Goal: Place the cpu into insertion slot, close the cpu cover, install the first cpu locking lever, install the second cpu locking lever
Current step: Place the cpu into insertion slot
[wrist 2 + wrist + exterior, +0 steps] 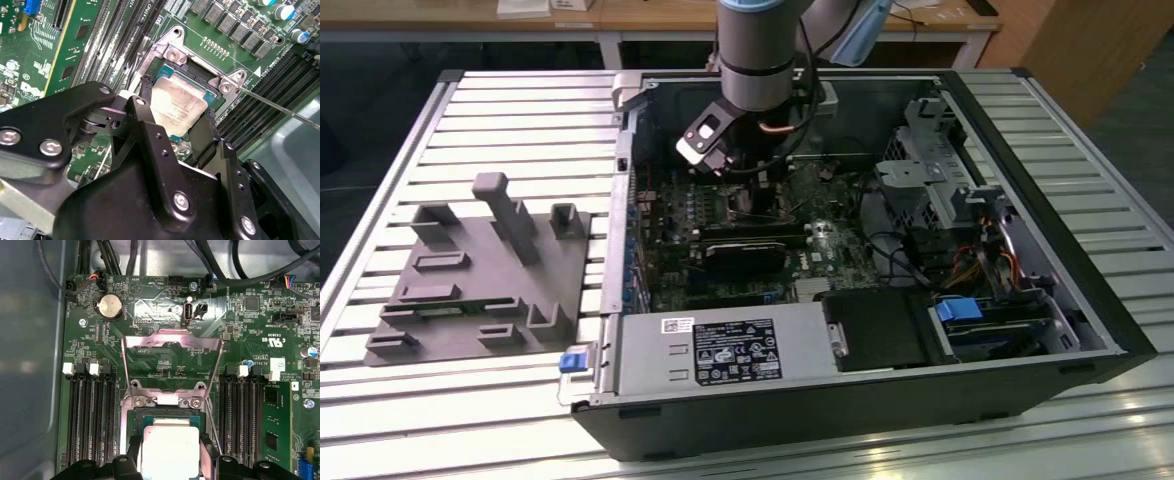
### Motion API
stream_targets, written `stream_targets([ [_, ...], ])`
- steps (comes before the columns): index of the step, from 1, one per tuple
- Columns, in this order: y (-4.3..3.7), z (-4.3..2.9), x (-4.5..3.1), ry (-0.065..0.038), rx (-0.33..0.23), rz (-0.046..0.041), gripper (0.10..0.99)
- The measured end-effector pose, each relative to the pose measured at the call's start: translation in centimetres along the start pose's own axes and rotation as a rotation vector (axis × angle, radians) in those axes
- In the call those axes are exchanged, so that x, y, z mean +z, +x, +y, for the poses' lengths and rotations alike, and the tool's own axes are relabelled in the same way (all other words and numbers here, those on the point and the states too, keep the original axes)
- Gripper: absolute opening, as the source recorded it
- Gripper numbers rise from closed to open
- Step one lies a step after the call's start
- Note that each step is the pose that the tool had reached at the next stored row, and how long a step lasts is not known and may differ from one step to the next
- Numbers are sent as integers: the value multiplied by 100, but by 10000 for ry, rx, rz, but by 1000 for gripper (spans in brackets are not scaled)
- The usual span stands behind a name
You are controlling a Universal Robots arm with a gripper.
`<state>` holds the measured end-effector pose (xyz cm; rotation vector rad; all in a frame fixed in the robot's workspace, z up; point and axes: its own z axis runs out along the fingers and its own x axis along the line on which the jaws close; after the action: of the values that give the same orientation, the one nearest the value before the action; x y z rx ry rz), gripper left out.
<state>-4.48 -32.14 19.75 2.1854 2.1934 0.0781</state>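
The cpu [177, 107] is a flat square chip with a dull grey top and some faint writing on it. It sits right over the insertion slot [198, 68], between the two black fingers [145, 95] of the gripper [178, 100]. The fingers press on two opposite sides of the chip and grip it. In the first wrist view the cpu [170, 447] is low in the slot [165, 413], but whether it is all the way down cannot be told. The cpu cover [172, 339], a shiny frame with a hole in the middle, is flipped open, away from the slot. A thin wire lever [275, 105] sticks out to one side, not hooked down. Around the slot is the green board [165, 365] with tiny white letters, a round coin battery [110, 306], long black memory slots [90, 425] and a white sticker [277, 364]. In the exterior view the arm [761, 50] reaches down into an open computer case [1107, 330]. A grey power box [720, 352] there has stickers with print.
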Motion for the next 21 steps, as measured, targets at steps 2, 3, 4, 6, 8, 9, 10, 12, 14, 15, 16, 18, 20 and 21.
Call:
stream_targets([
  [2,5,-1,13,1,10,-1,541],
  [3,9,-1,19,3,10,-1,541],
  [4,12,-1,26,5,9,-2,541],
  [6,19,-1,40,12,9,-2,541],
  [8,27,-1,56,18,9,-4,541],
  [9,31,-2,62,25,9,-10,541],
  [10,33,-2,66,28,8,-12,541],
  [12,34,-2,68,27,8,-9,541],
  [14,35,-2,70,23,9,-4,541],
  [15,35,-2,70,23,9,-4,541],
  [16,35,-2,70,23,9,-4,541],
  [18,37,-1,73,18,10,6,553],
  [20,35,-2,67,24,9,-7,612],
  [21,34,-2,60,24,9,-7,612],
])
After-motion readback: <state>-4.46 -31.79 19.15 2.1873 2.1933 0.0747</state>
